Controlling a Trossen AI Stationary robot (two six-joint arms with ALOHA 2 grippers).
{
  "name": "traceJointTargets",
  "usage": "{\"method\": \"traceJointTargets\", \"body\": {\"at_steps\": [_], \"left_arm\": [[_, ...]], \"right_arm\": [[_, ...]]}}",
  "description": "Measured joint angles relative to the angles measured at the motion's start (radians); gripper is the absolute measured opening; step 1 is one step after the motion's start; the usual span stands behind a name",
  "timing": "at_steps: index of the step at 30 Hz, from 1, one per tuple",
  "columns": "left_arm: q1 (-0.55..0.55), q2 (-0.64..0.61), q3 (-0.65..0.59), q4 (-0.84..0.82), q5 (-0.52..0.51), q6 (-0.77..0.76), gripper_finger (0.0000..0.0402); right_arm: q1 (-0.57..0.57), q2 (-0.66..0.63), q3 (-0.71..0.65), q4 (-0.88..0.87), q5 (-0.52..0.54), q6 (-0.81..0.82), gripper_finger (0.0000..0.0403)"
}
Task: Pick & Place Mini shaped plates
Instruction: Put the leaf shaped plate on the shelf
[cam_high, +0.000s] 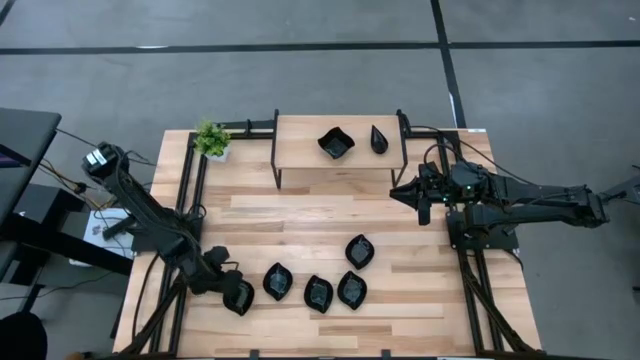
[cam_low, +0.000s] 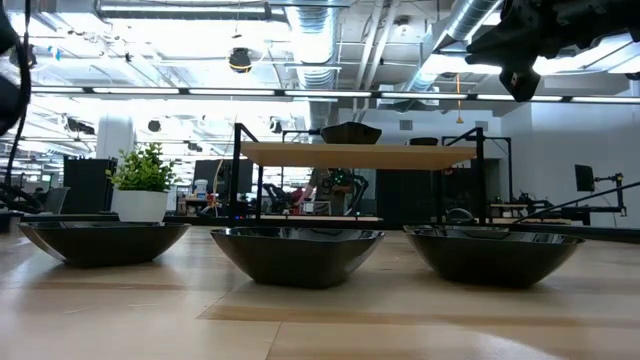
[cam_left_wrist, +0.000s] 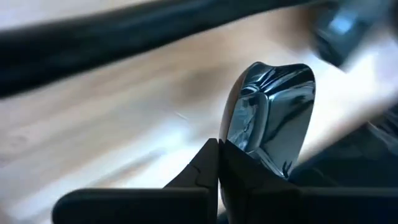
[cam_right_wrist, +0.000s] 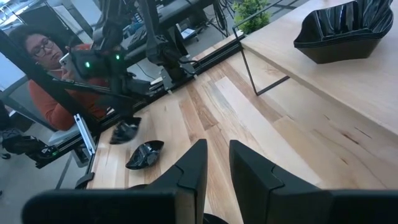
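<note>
Left gripper clamped on leftmost black dish (front row), right gripper slightly parted, empty, beside raised shelf

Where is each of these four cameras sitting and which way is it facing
High view: overhead, looking straight down on the table; both arms show, left gripper on a black plate.
Low view: table height, level across three plates toward the raised shelf; an arm shows at top right.
Left wrist: past its shut fingers, pinching the black plate.
Right wrist: past the right gripper toward the shelf and a person.
Shared: high and left wrist views both show that gripped plate.
</note>
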Motion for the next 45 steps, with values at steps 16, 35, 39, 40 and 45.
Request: {"method": "traceJointTargets", "body": {"at_steps": [16,35,39,40,45], "left_arm": [[0.417,-0.281,0.128,0.015,-0.14,0.596,0.0004],[1.268,0.113,0.71,-0.181,0.388,1.411,0.0003],[1.377,0.21,0.878,-0.37,0.387,1.536,0.0003],[1.405,0.236,0.918,-0.408,0.387,1.571,0.0003],[1.504,0.37,1.059,-0.523,0.384,1.703,0.0003]], "right_arm": [[0.0,0.0,0.0,0.0,0.0,-0.01,0.0063],[0.0,0.0,0.0,-0.001,0.0,-0.01,0.0063],[0.0,0.0,0.0,-0.001,0.0,-0.01,0.0063],[0.0,0.0,0.0,-0.001,0.0,-0.01,0.0063],[0.0,0.0,0.0,-0.001,0.0,-0.011,0.0063]]}}
